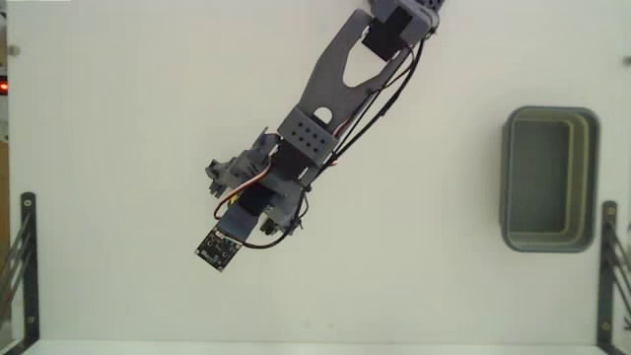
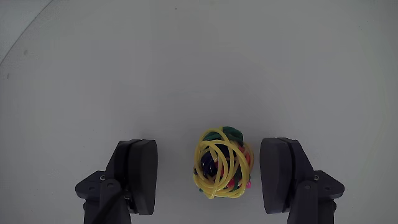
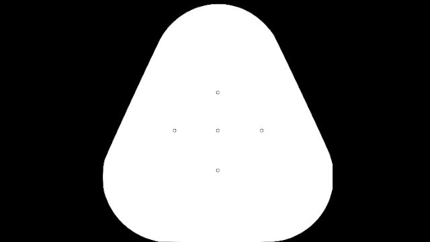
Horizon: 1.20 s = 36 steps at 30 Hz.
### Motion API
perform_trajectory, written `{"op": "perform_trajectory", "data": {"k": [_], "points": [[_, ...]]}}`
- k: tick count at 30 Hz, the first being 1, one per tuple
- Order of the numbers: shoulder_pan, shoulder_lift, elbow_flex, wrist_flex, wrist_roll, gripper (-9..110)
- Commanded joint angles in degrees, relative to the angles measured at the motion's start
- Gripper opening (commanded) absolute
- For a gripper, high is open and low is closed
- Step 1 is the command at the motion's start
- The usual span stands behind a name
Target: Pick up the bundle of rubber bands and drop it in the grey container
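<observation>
The wrist view shows the bundle of rubber bands [image 2: 222, 163], a yellow clump with bits of green and red, lying on the white table between my two dark fingers [image 2: 138, 174]. My gripper [image 2: 208, 149] is open around it. The clump lies nearer the right finger, with a wider gap on the left, and I cannot tell whether it touches either finger. In the fixed view my gripper [image 1: 237, 176] hangs left of centre and the arm hides the bundle. The grey container [image 1: 508, 179] stands far to the right, upright, with nothing in it.
Black metal brackets stand at the lower left [image 1: 25, 261] and lower right [image 1: 611, 266] edges in the fixed view. A small red light [image 1: 3, 87] glows at the left edge. White tabletop lies between the arm and the container.
</observation>
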Motion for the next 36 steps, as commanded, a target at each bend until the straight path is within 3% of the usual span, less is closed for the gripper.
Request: {"op": "perform_trajectory", "data": {"k": [1,36], "points": [[1.35,2.19,-0.41,-0.13,0.26,103],[1.35,2.19,-0.41,-0.13,0.26,94]]}}
